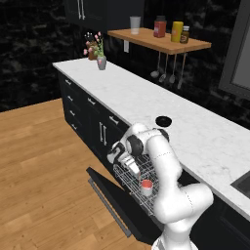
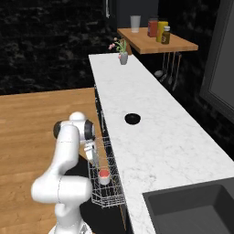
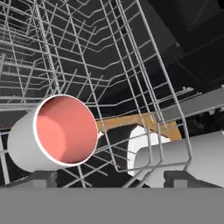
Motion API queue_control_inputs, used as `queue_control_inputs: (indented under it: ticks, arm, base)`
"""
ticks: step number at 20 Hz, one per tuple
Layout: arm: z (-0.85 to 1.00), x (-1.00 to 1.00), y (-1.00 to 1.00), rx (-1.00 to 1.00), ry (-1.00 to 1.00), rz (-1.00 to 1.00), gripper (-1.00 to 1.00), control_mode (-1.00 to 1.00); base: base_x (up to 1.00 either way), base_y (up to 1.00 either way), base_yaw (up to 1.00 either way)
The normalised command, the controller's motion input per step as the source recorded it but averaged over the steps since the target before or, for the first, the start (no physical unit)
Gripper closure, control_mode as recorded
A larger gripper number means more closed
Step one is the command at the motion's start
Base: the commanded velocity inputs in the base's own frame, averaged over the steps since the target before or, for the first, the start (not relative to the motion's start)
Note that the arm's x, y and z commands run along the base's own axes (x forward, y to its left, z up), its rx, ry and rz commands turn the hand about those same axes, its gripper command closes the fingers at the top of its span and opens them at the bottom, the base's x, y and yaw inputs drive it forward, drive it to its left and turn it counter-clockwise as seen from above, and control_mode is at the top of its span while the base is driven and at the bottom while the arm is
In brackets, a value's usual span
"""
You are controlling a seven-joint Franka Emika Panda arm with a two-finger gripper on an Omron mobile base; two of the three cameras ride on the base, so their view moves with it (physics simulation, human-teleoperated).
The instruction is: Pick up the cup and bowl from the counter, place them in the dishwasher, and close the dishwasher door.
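The small white cup with a red inside (image 1: pixel 146 186) stands in the dishwasher's white wire rack (image 1: pixel 128 172). The two-finger gripper (image 3: pixel 111 178) hangs over it, fingers spread and released. The shallow black bowl (image 2: pixel 132 119) sits on the white marble counter (image 2: pixel 160 137).

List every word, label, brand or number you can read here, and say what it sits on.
No readable text anywhere.
Red jar, yellow jar and brown bottle on the wooden shelf: any labels are too small and blurred to read.
Cup, bowl, dishwasher door: no markings visible.
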Motion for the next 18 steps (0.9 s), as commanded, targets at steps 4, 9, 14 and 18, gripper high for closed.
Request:
queue_control_inputs:
  ticks: [4,9,14,18]
  arm:
    - [1.00,-0.98,0.07,-0.04,-0.30,0.00,-1.00,-1.00]
    - [1.00,-0.79,0.00,-0.03,-0.35,0.00,-1.00,-1.00]
    - [1.00,-0.62,0.00,0.00,-0.40,0.00,-1.00,-1.00]
    - [1.00,-0.50,0.00,0.00,-0.39,0.00,-1.00,-1.00]
  base:
    - [0.00,0.00,0.00]
    - [0.00,0.00,0.00]
    - [0.00,0.00,0.00]
    - [0.00,0.00,0.00]
